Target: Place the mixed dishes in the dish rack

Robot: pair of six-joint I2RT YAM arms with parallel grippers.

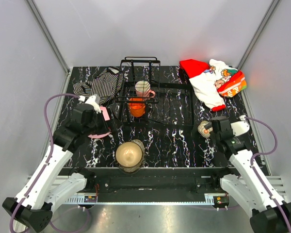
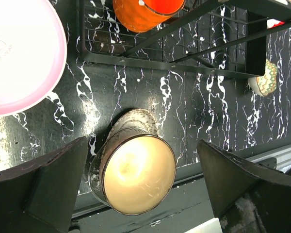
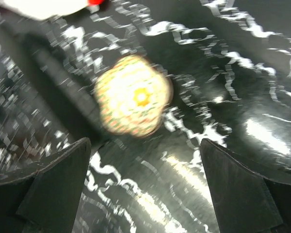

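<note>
On the black marbled table [image 1: 174, 145] stands one wire rack [image 1: 177, 104], its raised upright part at the far left. Two dishes sit in it: a mug [image 1: 144, 89] under the upright section and an orange cup [image 1: 136, 107] just in front of the mug, at the rack's near left edge.

Three more dishes lie outside the rack. One bowl [image 1: 129, 154] sits near the front edge of the table, mouth up. One pink plate [image 1: 99, 134] lies to its left, partly hidden under the left arm. One floral cup [image 1: 204, 128] sits right of the rack, close to the right arm's wrist.

Two cloths lie at the back: a striped cloth [image 1: 99, 85] left of the rack and a red-white cloth [image 1: 211, 80] at the far right.

The left gripper [image 2: 141, 142] is spread wide and grips nothing; its wrist view shows the bowl below and between the fingers, apart from both. The right gripper [image 3: 145, 141] is also wide apart and empty, above the floral cup. That view is blurred, so I cannot tell how near the fingers are to the cup.
</note>
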